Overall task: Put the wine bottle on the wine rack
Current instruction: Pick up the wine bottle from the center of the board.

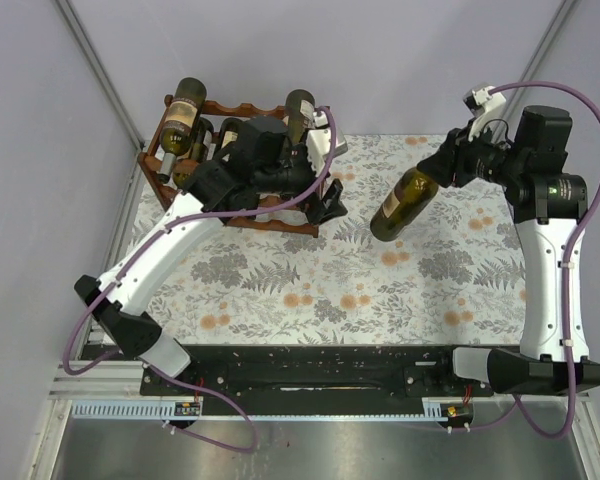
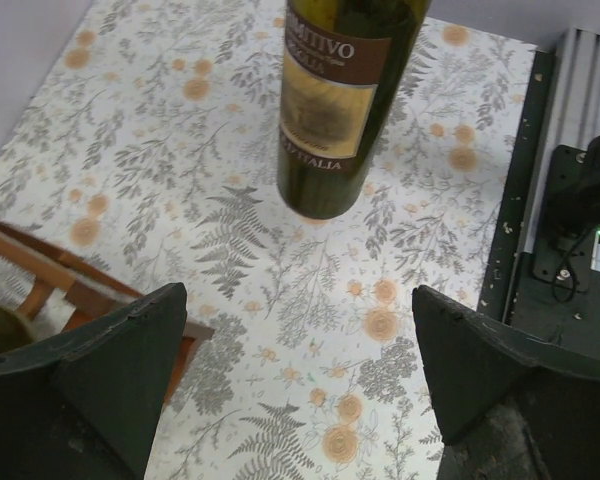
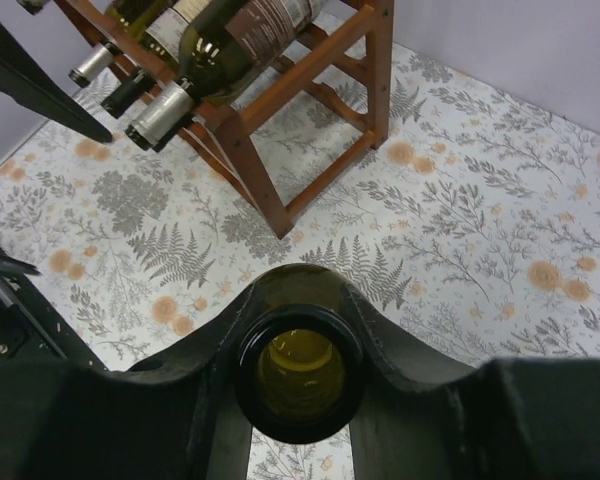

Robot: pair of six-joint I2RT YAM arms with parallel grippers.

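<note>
A dark green wine bottle (image 1: 404, 204) with a brown and cream label hangs tilted above the floral table, right of centre. My right gripper (image 1: 448, 168) is shut on its neck. In the right wrist view the open bottle mouth (image 3: 300, 372) sits between the dark fingers (image 3: 180, 400). The reddish-brown wine rack (image 1: 242, 108) stands at the back left, apart from the held bottle. My left gripper (image 1: 327, 203) hovers at the rack's right end, open and empty. Its wrist view shows the bottle's base and label (image 2: 340, 110) ahead, between wide-apart fingers (image 2: 100, 370).
Several other bottles (image 1: 185, 125) lie on the rack, necks pointing out (image 3: 160, 115). A rack rail (image 2: 40, 265) shows by the left finger. The floral cloth (image 1: 310, 280) covers the table. A black base rail (image 1: 310, 365) runs along the near edge, and grey walls close the back.
</note>
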